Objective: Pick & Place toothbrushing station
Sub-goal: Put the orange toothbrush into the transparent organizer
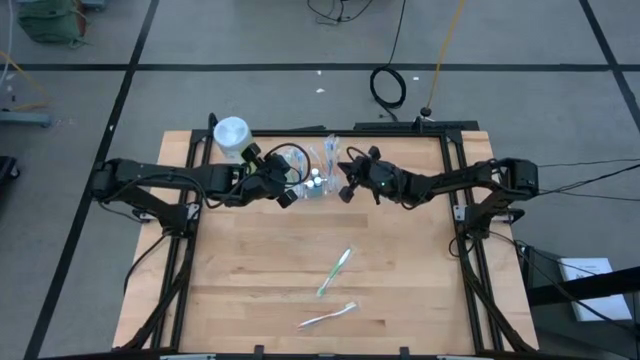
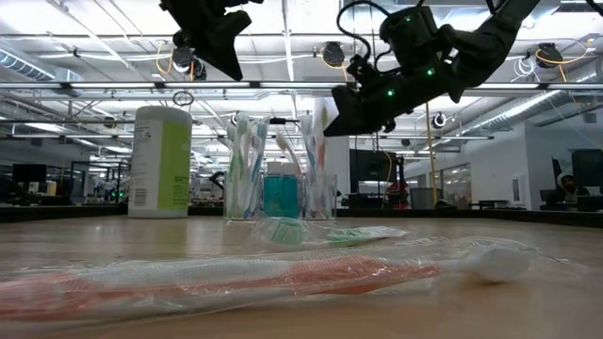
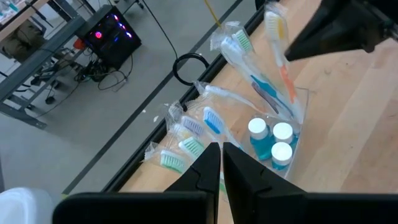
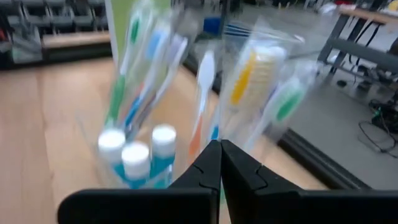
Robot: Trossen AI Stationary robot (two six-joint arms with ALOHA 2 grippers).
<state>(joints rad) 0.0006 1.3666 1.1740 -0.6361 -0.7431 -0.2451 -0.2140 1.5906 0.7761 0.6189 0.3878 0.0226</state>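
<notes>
Standing at the far middle of the table (image 1: 400, 290), the toothbrushing station (image 1: 318, 178) was upright: a small clear holder with wrapped toothbrushes fanning out of it and three blue white-capped tubes (image 3: 272, 142) in its base. The left gripper (image 1: 290, 188) hung above the table just beside the station on the left, its fingers (image 3: 205, 168) pressed together with only a thin slit between them and nothing held. The right gripper (image 1: 347, 184) hung just beside the station on the opposite side, its fingers (image 4: 231, 167) likewise closed together on nothing. In the low view both grippers were raised clear of the tabletop, the left higher than the brush heads and the right level with them. Whether either gripper touched a protruding wrapper could not be determined.

A green canister with a white lid (image 1: 231, 136) stood upright at the far left of the table, behind the left gripper and apart from the station. Two wrapped toothbrushes lay loose on the near half of the table, well apart from the station: a green one (image 1: 335, 272) lying diagonally near the middle, and an orange one (image 1: 328, 316) closer to the near edge
</notes>
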